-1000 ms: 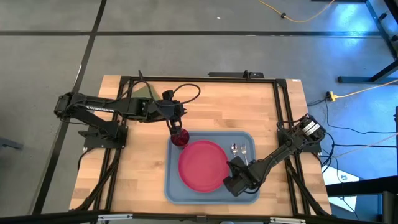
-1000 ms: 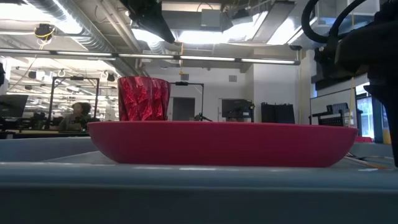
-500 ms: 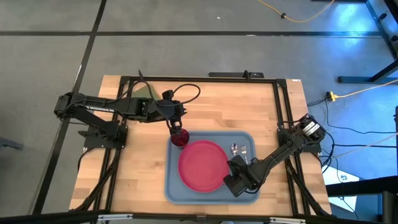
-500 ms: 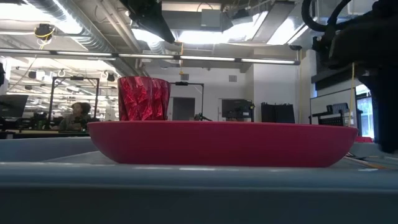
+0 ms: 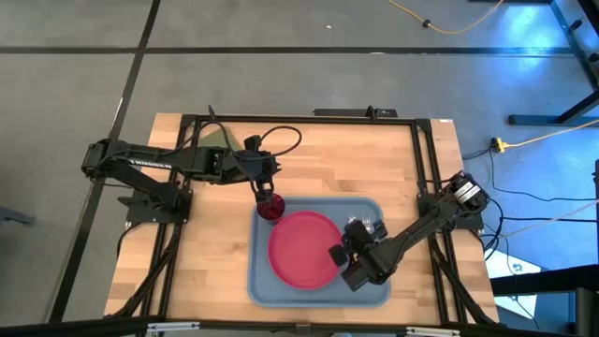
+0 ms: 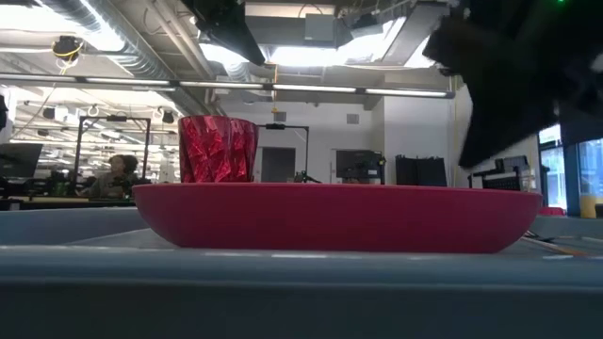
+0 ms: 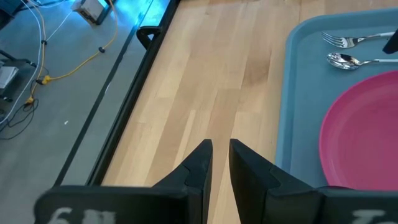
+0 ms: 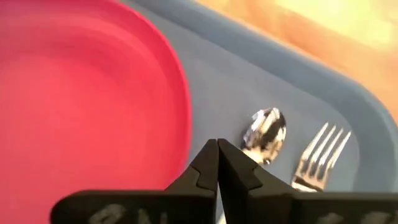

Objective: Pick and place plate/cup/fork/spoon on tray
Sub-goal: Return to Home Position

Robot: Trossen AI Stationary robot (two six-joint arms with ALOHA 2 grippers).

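Note:
The light blue tray (image 5: 262,281) lies on the wooden table. On it are the pink-red plate (image 5: 301,249), the dark red cup (image 5: 272,210) upright at its far left corner, and the spoon (image 8: 264,132) and fork (image 8: 316,155) right of the plate. My left gripper (image 5: 268,194) hangs above the cup, clear of it, fingers a narrow gap apart (image 7: 219,148). My right gripper (image 5: 344,249) is shut and empty (image 8: 217,147) over the tray between the plate's right edge and the spoon's bowl. The right arm hides the two handles.
A dark green pad (image 5: 217,139) lies at the table's far left under the left arm. A black metal frame (image 5: 299,120) runs around the table. Bare wood (image 5: 211,253) lies left of the tray. A person (image 6: 120,169) sits in the room behind.
My right gripper has gone a little toward the table's far edge and left, and has risen, staying shut and empty. It now stands over the spoon and fork handles by the plate's right edge. Plate, cup, spoon and fork have stayed in place.

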